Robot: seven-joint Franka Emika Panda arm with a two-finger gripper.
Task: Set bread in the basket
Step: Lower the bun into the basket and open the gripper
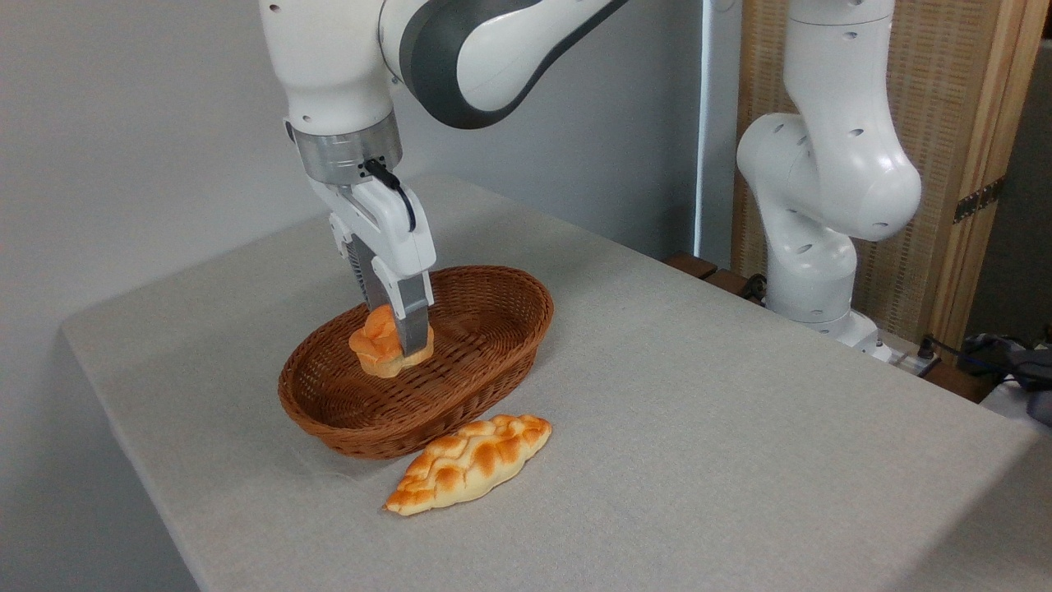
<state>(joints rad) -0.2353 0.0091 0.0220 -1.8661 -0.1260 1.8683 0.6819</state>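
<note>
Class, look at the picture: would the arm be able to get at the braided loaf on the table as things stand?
Probably not yet: the gripper is around the bun inside the basket. The loaf itself lies uncovered on the table beside the basket.

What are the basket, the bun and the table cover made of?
Basket: woven wicker, reddish-brown, slight sheen, braided rim.
Bun: smooth orange-brown glaze; real or replica bread, cannot tell.
Table cover: grey matte cloth, going by fine weave texture and soft draped edges.

fixed camera, high front corner, angled down
</note>
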